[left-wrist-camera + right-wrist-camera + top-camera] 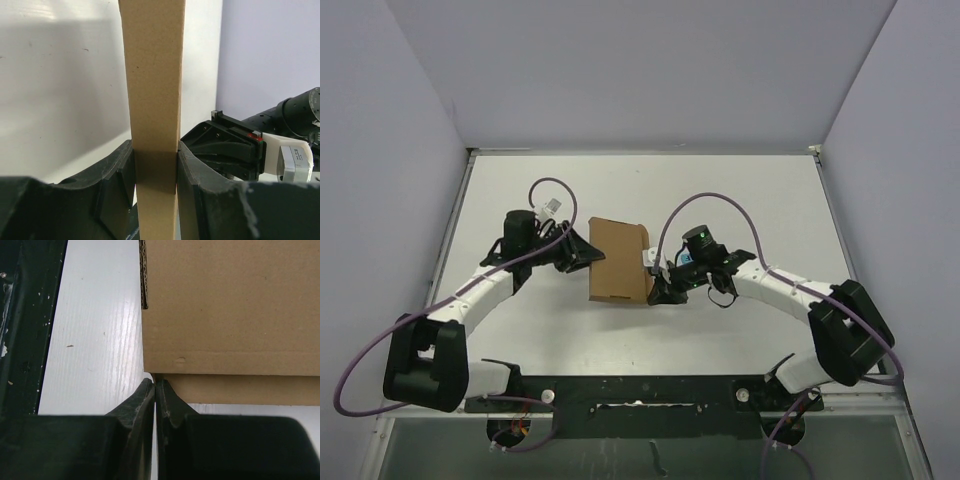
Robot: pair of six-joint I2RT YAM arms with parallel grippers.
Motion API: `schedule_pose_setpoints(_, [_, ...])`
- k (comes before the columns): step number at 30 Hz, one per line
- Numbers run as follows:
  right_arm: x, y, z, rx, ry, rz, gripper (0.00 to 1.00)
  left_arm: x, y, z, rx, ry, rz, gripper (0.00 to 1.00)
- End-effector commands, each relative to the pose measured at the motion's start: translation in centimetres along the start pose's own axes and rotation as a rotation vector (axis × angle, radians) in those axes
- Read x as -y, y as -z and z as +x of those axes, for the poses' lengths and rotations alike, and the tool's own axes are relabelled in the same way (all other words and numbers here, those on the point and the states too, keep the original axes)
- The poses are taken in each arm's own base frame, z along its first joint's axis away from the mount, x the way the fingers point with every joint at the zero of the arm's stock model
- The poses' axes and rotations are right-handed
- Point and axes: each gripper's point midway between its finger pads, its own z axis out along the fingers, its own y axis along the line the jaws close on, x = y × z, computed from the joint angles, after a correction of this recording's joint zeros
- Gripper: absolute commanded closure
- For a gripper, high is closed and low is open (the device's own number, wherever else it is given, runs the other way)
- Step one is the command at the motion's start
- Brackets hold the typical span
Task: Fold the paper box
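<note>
From above, the paper box (618, 262) sits mid-worktop, about halfway between the left and right edges. The left gripper (582, 250) is at its left side and the right gripper (656, 288) at its near-right corner.

Only the left wrist view shows the left jaws clamped across the box's narrow side.

Only the right wrist view shows the right jaws together, fingertips (147, 390) at a lower flap's corner. The step is probably tucking that flap, which needs a steady hold opposite.

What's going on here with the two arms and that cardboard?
Two robot arms are handling a brown box between them. The left gripper is clamped on one edge, cardboard pinched between its fingers. The right gripper is shut, its tips at the opposite edge near a corner. The box looks slim and flat.
</note>
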Motion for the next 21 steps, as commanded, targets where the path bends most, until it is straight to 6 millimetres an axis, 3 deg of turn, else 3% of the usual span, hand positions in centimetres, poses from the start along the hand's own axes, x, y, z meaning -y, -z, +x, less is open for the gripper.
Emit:
schedule_pose_setpoints(1, [2.2, -0.3, -2.0, 0.041, 0.035, 0.049, 0.99, -0.6, 0.5, 0.7, -0.021, -0.127, -0.14, 0.94])
schedule_pose_setpoints(21, [2.9, -3.3, 2.2, -0.031, -0.108, 0.016, 0.95, -4.8, -2.4, 1.6, -0.176, -0.214, -0.326, 0.94])
